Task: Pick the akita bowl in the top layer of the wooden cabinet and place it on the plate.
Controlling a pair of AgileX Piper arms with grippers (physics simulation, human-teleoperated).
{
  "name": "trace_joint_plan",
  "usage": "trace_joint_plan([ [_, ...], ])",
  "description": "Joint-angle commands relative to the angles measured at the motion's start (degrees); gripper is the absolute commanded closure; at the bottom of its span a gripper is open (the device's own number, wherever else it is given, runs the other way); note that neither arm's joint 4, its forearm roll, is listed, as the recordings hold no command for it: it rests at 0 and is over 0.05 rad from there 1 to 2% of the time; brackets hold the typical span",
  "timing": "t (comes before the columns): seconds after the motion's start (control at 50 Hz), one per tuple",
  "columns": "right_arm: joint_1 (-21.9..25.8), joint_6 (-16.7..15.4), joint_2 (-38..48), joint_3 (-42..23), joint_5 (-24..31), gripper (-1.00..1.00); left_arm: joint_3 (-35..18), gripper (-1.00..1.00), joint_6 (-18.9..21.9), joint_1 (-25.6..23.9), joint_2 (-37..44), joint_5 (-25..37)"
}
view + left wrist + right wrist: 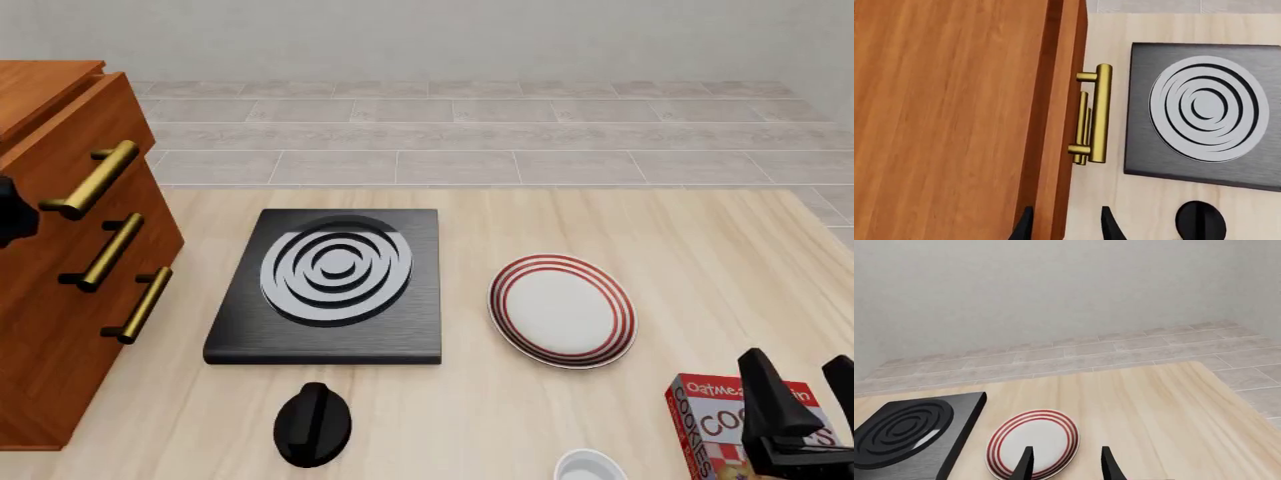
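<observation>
Black knob (312, 424), tabletop (694, 260) front edge. Cabinet (60, 270) far left, top drawer partly open, lower two closed, bowl unseen; left hand (1066, 227) spread beside top handle (1099, 112). Black slab (331, 285). Plate (562, 309) right of centre. Right hand (801, 392) spread above cookie box (721, 425).

Even, bright, diffuse light fills all three views, with no glare or blown highlights. Shadows are faint and soft: a thin dark edge under the black slab (324, 288) and the plate (562, 310). Everything renders sharp, without blur or edge distortion.
</observation>
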Motion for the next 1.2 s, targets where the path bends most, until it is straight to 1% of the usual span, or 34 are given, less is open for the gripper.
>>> trace_joint_plan([
  [0.02, -0.07, 0.09, 0.01, -0.02, 0.02, -1.0, 1.01, -1.0, -0.98, -1.17, 0.63, 0.22],
  [0.18, -0.06, 0.11, 0.33, -0.01, -0.3, -1.0, 0.99, -1.0, -0.98, -2.08, 1.03, 0.14],
  [0.36, -0.14, 0.1, 0.68, 0.01, -0.66, -1.0, -0.95, -1.0, -0.76, -4.56, 2.27, 0.78],
  [0.48, -0.15, 0.16, 0.5, 0.03, -0.48, -1.0, -1.48, -1.0, -0.12, -4.65, 2.75, 0.71],
  [0.64, -0.13, 0.23, 0.29, 0.03, -0.27, -1.0, -2.33, -1.0, 0.07, -6.32, 3.59, 0.76],
  [0.7, -0.17, 0.2, 0.22, 0.04, -0.19, -1.0, -3.11, -1.0, 0.84, -6.82, 4.29, 0.76],
  [0.78, -0.17, 0.19, 0.31, 0.03, -0.28, -1.0, -4.17, -1.0, 0.89, -7.42, 4.91, 1.08],
  [0.88, -0.2, 0.17, 0.55, 0.07, -0.49, -1.0, -5.34, -1.0, 1.11, -9.04, 6.05, 0.99],
  [1.2, -0.37, -0.05, -0.25, 0.06, 0.26, -1.0, -5.45, -1.0, 0.79, -13.67, 7.97, -0.61],
])
